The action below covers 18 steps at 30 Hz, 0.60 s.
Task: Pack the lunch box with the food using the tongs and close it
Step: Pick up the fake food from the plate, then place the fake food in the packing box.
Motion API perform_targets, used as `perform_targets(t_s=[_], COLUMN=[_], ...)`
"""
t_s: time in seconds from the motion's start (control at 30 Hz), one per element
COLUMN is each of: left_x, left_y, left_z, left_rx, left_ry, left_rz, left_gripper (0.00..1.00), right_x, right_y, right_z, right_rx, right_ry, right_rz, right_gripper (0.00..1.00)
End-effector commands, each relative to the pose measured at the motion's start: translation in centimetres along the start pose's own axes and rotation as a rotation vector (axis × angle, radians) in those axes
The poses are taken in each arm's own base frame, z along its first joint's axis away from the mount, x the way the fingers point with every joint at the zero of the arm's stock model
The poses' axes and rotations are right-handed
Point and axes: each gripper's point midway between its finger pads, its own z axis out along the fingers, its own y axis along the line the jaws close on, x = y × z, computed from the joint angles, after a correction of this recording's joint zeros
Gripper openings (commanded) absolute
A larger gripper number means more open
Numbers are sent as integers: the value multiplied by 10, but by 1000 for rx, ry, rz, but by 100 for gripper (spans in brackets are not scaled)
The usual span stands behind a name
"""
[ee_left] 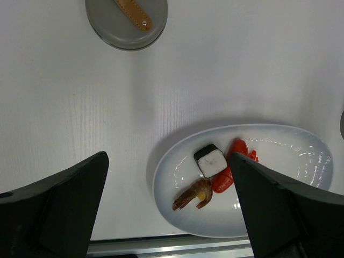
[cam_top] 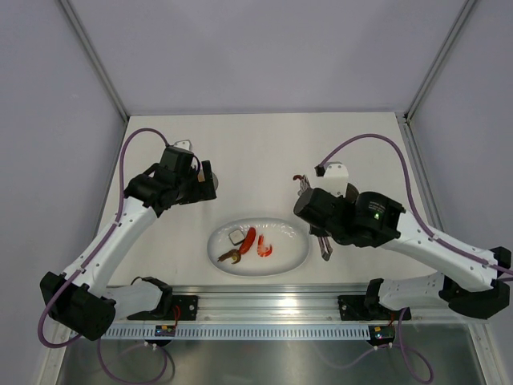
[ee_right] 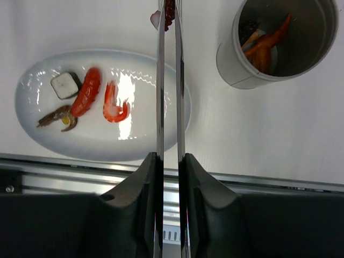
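My right gripper (ee_right: 169, 161) (cam_top: 309, 204) is shut on the silver tongs (ee_right: 160, 80) (cam_top: 324, 245). The tongs' tips pinch a small red-brown food piece (ee_right: 169, 13) over the table, left of the open grey lunch box (ee_right: 277, 40), which holds orange and dark pieces. On the white oval plate (ee_right: 32, 113) (cam_top: 295, 255) lie a white square (ee_right: 65, 85), a red sausage (ee_right: 88, 98), an orange shrimp (ee_right: 114, 105) and a brown clawed piece (ee_right: 56, 116). My left gripper (ee_left: 167, 158) (cam_top: 204, 180) hangs open above the plate's left end. The lid (ee_left: 126, 21) with its tan handle lies on the table beyond.
A metal rail (cam_top: 264, 306) runs along the near table edge just below the plate. Grey walls close in the table at the back and sides. The right arm's body covers the table right of the plate in the top view.
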Motion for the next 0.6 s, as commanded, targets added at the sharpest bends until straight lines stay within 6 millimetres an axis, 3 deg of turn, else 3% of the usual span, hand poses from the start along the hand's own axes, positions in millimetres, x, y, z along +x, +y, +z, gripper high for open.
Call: perform_targets(t_s=[0.0,0.17,0.57], left_x=[-16,-17,-19], left_y=[-9,-11,-20], left_z=[-4,-3,0], left_rx=[41,51,83], left_ry=[-52,-53,-37], left_rz=[-2,-1,1], left_gripper=[99,99,99], right_x=[-7,-9,10], right_y=[-66,-90,-114], right_z=[-23,-31,-25], right_rx=[197,220,266], right_ry=[-42,-68,-48], right_rz=[-10,51,136], right_gripper=[23,24,27])
